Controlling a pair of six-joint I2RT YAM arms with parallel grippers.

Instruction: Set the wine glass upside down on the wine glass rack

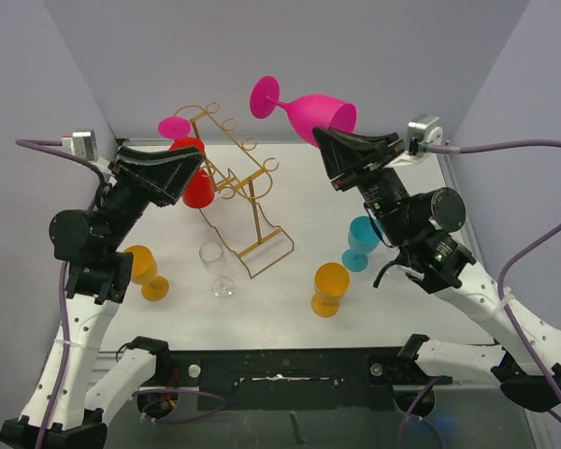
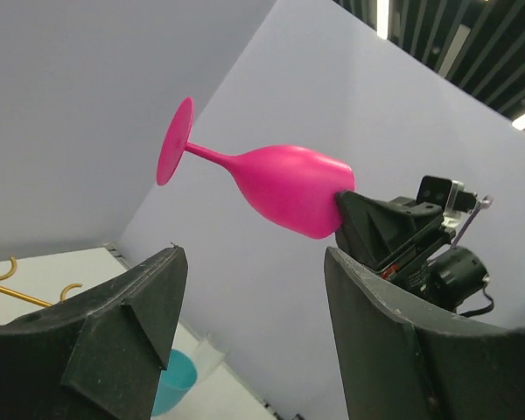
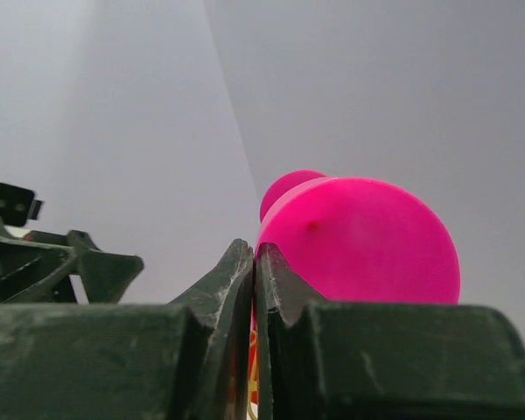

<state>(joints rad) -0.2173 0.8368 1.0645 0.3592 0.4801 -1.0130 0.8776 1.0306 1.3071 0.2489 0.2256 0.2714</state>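
Right gripper [image 1: 330,132] pinches your pink wine glass [image 1: 310,112] by the rim, stem pointing left; wine glass rack [image 1: 248,192] sits left and nearer.

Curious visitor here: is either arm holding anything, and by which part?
The right gripper, jaws shut, pinches the pink wine glass by the rim of its bowl. The left gripper, jaws open, holds nothing.
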